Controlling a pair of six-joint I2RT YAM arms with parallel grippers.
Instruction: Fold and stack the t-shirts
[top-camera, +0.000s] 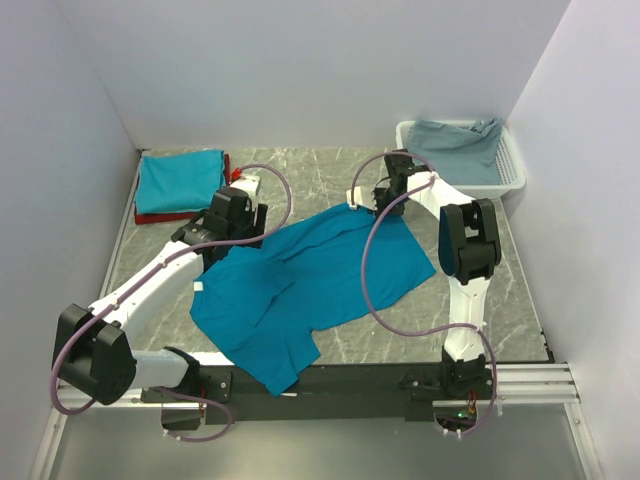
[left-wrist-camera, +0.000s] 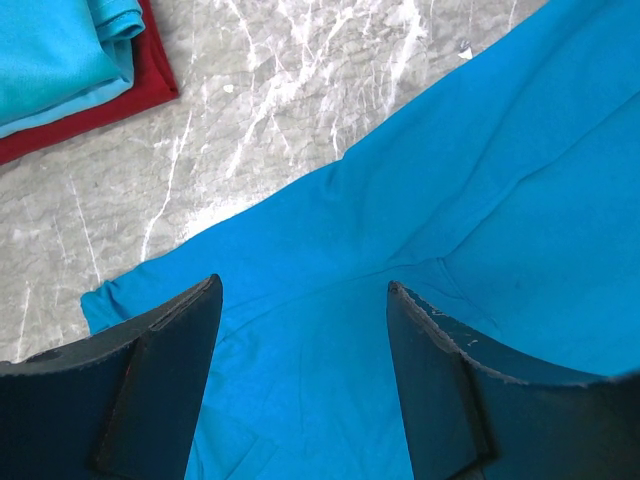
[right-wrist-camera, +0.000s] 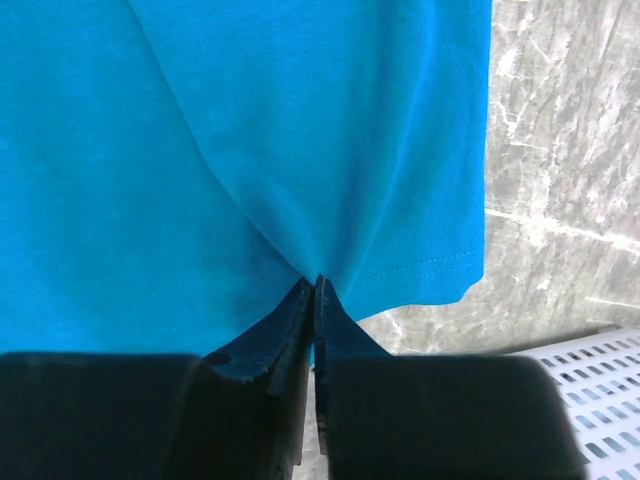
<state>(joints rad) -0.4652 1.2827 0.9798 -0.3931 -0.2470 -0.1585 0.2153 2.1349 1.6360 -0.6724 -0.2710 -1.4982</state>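
A teal-blue t-shirt (top-camera: 310, 285) lies spread and rumpled across the middle of the table. My right gripper (right-wrist-camera: 316, 283) is shut on the cloth near its hem (right-wrist-camera: 420, 270), and the fabric puckers toward the fingertips. In the top view that gripper (top-camera: 378, 203) sits at the shirt's far right edge. My left gripper (left-wrist-camera: 303, 287) hovers open over the shirt's (left-wrist-camera: 480, 200) far left part, with nothing between its fingers (left-wrist-camera: 165, 360). In the top view it (top-camera: 238, 222) is at the shirt's left edge. A folded teal t-shirt (top-camera: 178, 180) rests on a dark red folded one (top-camera: 160, 215) at the far left.
A white lattice basket (top-camera: 505, 165) stands at the far right corner and holds a grey-blue cloth (top-camera: 455, 145). Its rim (right-wrist-camera: 600, 370) shows close to my right gripper. Walls close in the table on three sides. Purple cables loop off both arms.
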